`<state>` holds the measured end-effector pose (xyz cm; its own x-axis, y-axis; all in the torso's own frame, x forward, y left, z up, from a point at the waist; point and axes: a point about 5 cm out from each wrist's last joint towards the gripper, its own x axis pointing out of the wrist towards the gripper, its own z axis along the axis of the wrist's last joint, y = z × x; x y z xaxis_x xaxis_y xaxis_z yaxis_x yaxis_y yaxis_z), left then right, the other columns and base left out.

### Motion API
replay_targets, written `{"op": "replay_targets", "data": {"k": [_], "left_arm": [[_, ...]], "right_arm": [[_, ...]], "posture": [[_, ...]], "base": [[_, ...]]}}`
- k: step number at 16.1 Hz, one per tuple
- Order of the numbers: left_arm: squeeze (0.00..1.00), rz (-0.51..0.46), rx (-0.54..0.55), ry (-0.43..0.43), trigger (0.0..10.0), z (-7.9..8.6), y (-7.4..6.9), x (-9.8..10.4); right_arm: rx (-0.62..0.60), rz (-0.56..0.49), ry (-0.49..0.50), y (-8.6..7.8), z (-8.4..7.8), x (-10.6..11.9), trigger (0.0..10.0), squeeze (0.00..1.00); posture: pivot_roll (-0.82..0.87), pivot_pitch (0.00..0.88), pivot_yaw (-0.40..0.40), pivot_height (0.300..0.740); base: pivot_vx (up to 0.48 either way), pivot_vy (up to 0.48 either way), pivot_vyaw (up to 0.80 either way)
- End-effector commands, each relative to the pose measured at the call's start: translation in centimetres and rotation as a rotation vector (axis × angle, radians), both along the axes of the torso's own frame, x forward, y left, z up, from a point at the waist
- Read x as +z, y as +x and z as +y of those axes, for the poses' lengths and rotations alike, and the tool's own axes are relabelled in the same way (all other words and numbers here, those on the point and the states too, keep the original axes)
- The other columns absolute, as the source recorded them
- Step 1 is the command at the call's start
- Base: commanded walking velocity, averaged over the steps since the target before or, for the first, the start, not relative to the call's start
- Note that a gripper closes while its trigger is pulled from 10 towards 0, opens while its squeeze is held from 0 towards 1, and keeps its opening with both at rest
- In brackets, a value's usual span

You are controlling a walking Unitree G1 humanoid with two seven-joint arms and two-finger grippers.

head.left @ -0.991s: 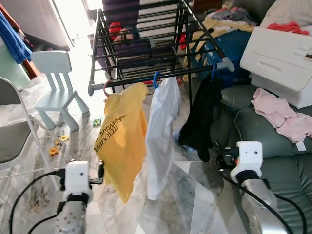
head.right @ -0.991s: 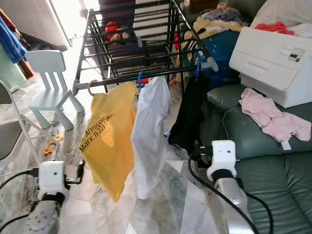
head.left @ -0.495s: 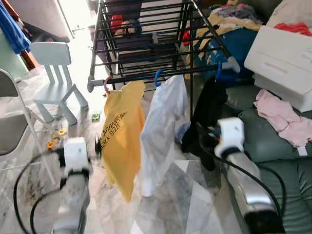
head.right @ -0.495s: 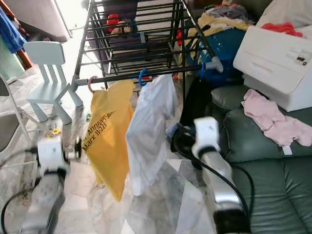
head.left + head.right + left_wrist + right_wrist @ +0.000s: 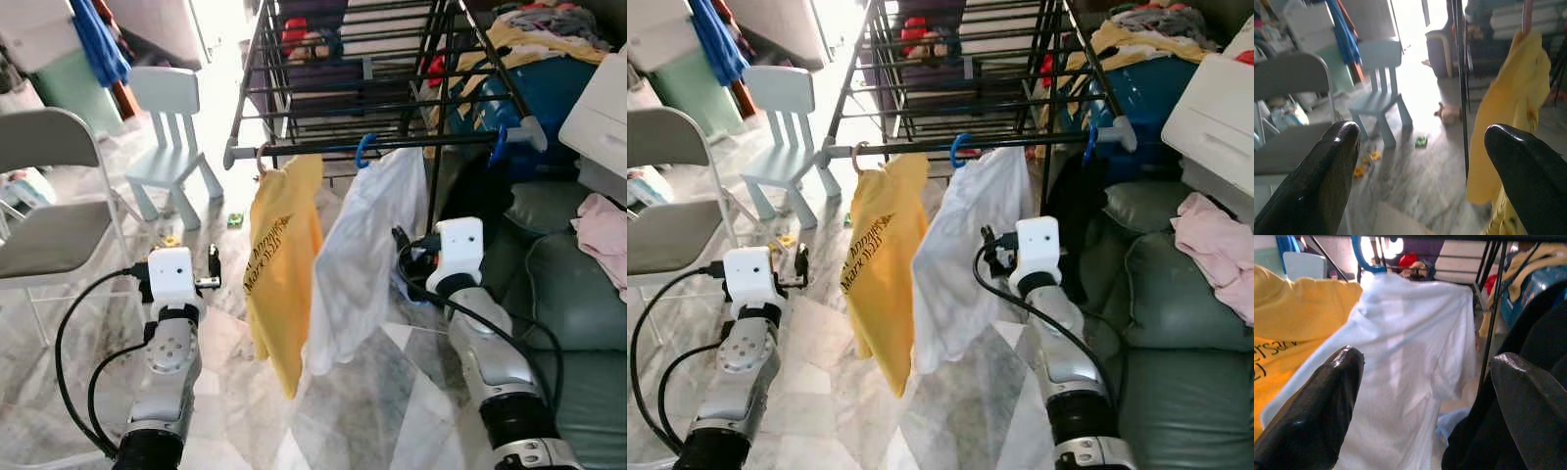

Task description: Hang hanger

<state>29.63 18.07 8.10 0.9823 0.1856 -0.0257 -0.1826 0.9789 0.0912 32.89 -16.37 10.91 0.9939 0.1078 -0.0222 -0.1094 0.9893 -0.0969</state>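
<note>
Drying rack is dead ahead, black metal frame. Three garments hang on its front rail: yellow shirt on a pink hanger, white shirt on a blue hanger, black garment on another blue hanger near the rail's right end. All three hooks sit over the rail.

My left gripper is raised to the left of the yellow shirt, clear of it, fingers spread wide with nothing between them. Through the gap I see the floor, the yellow shirt's edge and a rack leg.

My right gripper is up just beside the white shirt's right edge, between it and the black garment. Fingers wide apart, holding nothing; white shirt sits straight ahead of them, apart from both tips as far as I can tell.

Around: pale blue child's chair and grey folding chair on my left, small toys on the marble floor, green sofa on my right with a pink cloth on it.
</note>
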Motion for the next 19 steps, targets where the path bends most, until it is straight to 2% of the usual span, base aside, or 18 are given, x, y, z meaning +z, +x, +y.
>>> {"op": "replay_targets", "data": {"k": [1, 5, 9, 15, 19], "left_arm": [[0.00, 0.002, -0.006, -0.003, 10.0, 0.0, 0.0, -0.1], [0.00, 0.016, -0.024, -0.013, 10.0, -0.5, -0.1, -0.5], [0.00, 0.028, -0.041, -0.009, 10.0, -0.4, 0.0, -0.7], [0.00, 0.040, -0.055, -0.004, 10.0, -0.4, -0.3, -1.0], [0.00, 0.011, -0.045, -0.012, 10.0, -0.7, 0.2, -0.7]], "right_arm": [[-0.013, -0.018, 0.019, 0.1, 0.0, 0.3, 10.0, 0.00], [-0.033, -0.017, 0.013, 0.0, -0.4, 0.0, 10.0, 0.00], [-0.029, -0.033, 0.017, -0.2, 0.3, 0.0, 10.0, 0.00], [-0.045, -0.008, 0.006, -0.7, 0.1, -1.1, 10.0, 0.00], [-0.006, 0.012, -0.035, -0.5, 0.4, -1.2, 10.0, 0.00]], "posture": [[-0.14, 0.000, 0.120, 0.740], [-0.13, 0.000, 0.123, 0.740], [-0.13, 0.000, 0.128, 0.740], [-0.11, 0.000, 0.127, 0.740], [-0.10, 0.000, 0.038, 0.740]], "base": [[0.000, 0.000, 0.00], [0.000, 0.137, 0.00], [0.000, 0.480, 0.00], [0.000, 0.480, 0.00], [0.000, 0.336, 0.00]]}}
